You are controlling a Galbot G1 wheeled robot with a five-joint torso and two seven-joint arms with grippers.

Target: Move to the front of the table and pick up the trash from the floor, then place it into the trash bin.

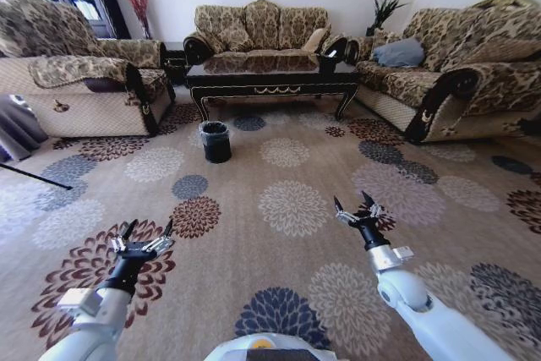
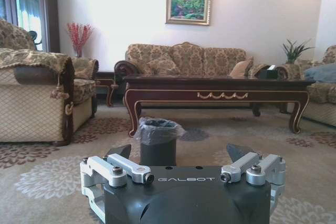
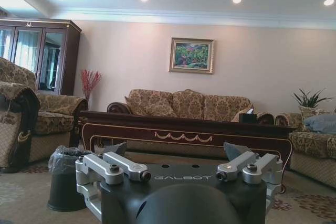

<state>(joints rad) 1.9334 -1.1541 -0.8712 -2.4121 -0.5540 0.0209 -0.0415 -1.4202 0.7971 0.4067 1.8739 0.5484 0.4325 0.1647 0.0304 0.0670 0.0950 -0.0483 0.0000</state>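
floor (image 1: 287,209): flower-patterned carpet | trash bin (image 1: 215,141) standing on it, before table (image 1: 270,78)

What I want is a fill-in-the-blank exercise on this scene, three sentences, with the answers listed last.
1. By the robot's sides, the trash bin stands on the floor before the table's ____ end.
2. The left gripper and right gripper both hang above the carpet with fingers ____.
3. The trash bin is lined with a plastic ____.
Missing words: left; open; bag.
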